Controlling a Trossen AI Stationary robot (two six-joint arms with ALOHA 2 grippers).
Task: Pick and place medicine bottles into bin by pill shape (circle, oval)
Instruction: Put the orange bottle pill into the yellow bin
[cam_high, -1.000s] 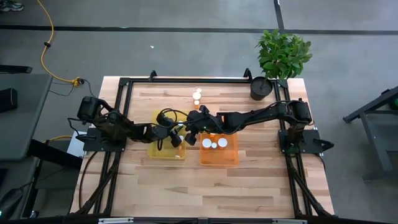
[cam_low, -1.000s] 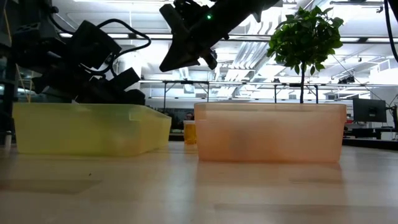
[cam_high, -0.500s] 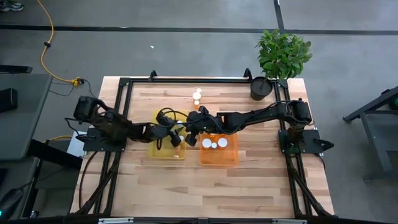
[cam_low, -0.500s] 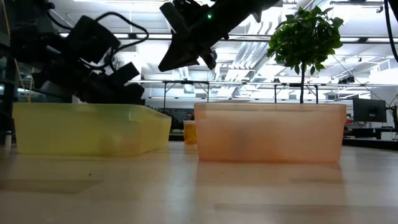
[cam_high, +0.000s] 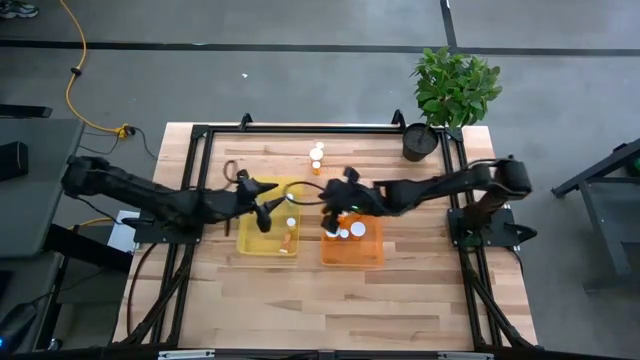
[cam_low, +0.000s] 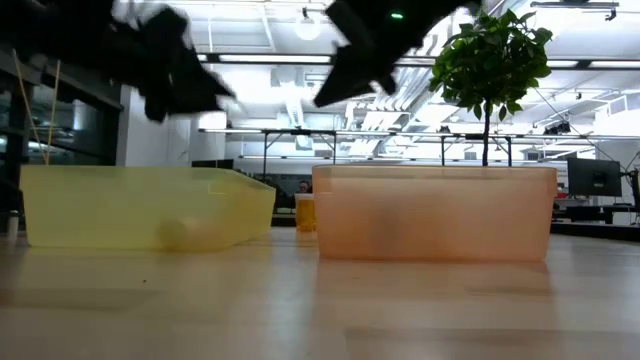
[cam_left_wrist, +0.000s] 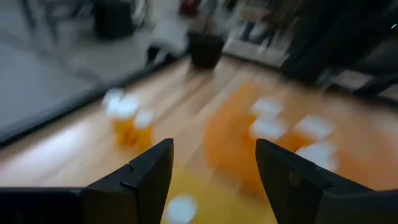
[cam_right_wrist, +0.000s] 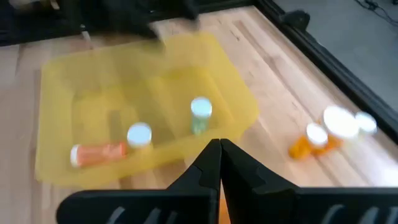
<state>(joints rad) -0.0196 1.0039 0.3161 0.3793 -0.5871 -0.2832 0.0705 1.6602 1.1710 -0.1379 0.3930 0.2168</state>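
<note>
A yellow bin (cam_high: 252, 238) holds three medicine bottles with white caps: two upright (cam_right_wrist: 201, 113) (cam_right_wrist: 139, 134) and one lying on its side (cam_right_wrist: 96, 153). An orange bin (cam_high: 372, 248) to its right holds several bottles with their white caps (cam_high: 344, 233) up. More bottles (cam_high: 316, 155) stand on the table behind the bins. My left gripper (cam_left_wrist: 214, 149) is open and empty above the yellow bin (cam_high: 266, 210). My right gripper (cam_right_wrist: 219, 144) is shut and empty above the orange bin's far left corner (cam_high: 331, 205).
A potted plant (cam_high: 452, 88) stands at the table's far right corner. A black frame (cam_high: 200, 135) runs along the table's edges. Bare wood (cam_high: 330, 300) lies between the bins and the near edge.
My left gripper has risen out of the yellow bin, its arm stretching out. The bottles in the yellow bin now show. My right gripper has gone toward the table's right edge, over the orange bin.
</note>
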